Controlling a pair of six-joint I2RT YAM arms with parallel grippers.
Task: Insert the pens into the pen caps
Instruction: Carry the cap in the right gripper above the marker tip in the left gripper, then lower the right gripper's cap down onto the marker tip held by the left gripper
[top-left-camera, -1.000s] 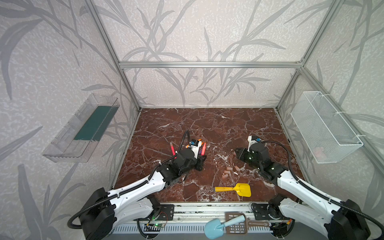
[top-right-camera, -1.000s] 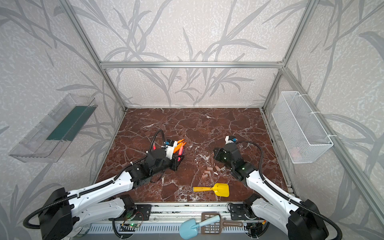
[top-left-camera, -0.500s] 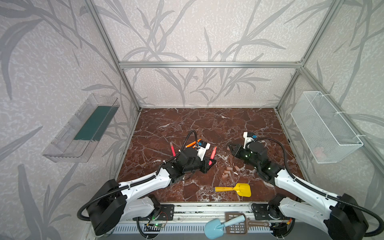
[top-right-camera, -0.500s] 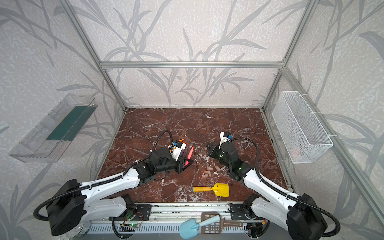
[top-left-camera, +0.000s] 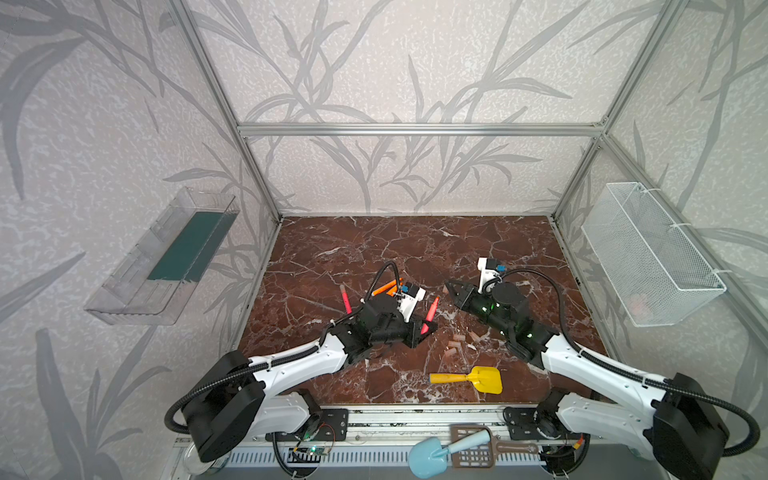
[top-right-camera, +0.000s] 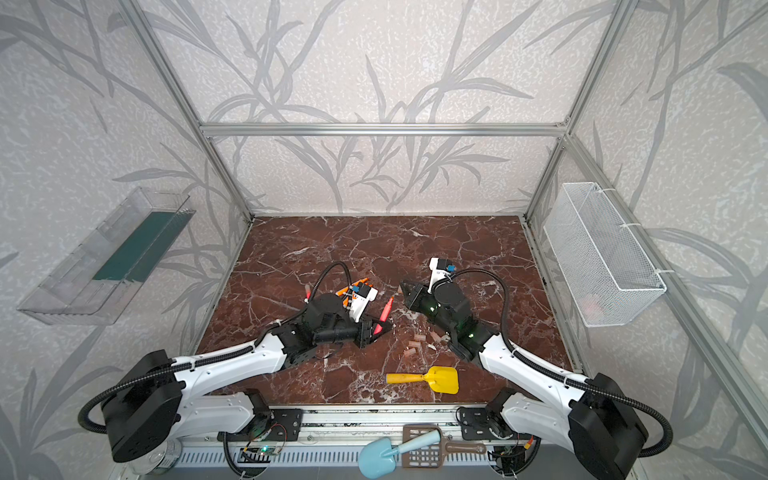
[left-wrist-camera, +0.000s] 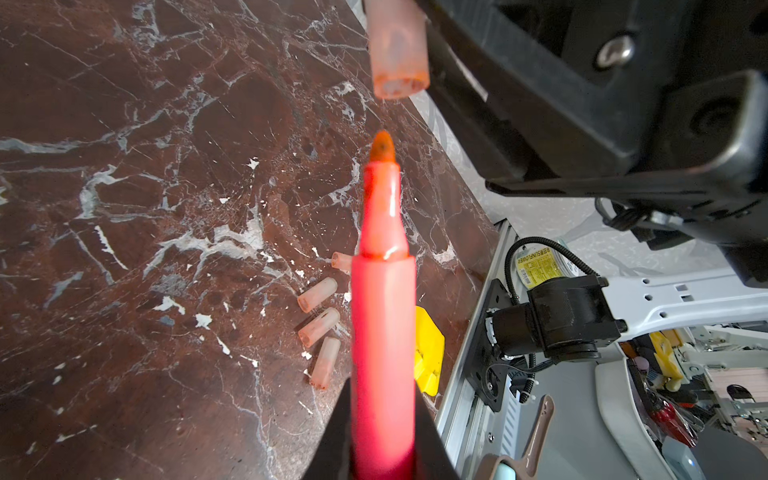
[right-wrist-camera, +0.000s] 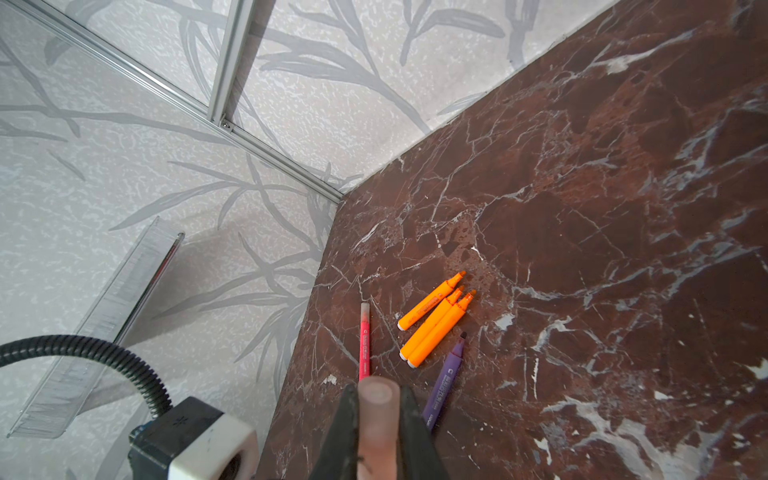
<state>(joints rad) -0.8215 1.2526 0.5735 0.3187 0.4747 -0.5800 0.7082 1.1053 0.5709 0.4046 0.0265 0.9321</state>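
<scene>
**Pink-red pen** (left-wrist-camera: 382, 316): clamped by its barrel in my left jaws, tip bare. It points at the open mouth of the **pen cap** (left-wrist-camera: 397, 45), which my right jaws pinch across its body. Both hang in the air over the middle of the desk (top-left-camera: 415, 249).

**Change over the last second:** my left arm has carried the pen rightward, away from the pens lying to the left. My right arm has swung leftward to meet it. Tip and mouth now face each other across a small gap, almost in line.

**Meaning, as I judge it:** pick-up is finished and alignment is nearly done, but the push-in has not begun. A slight sideways error would make the tip hit the cap's rim.

**Around them:**
- Four loose caps (left-wrist-camera: 318, 294) lie on the desk nearer than the held pair, with the yellow toy shovel (top-left-camera: 469, 379) nearer again.
- To the far left lie three orange pens (right-wrist-camera: 436, 320) side by side and a purple pen (right-wrist-camera: 446, 374).
- Beside them is a second pink-red pen (right-wrist-camera: 364, 340), which seems to be capped already.

**Writing:** "SUNFLOWER" reads on a yellow label (left-wrist-camera: 540, 266) beyond the desk's near edge. The print on the pen barrels is too small to read.
</scene>
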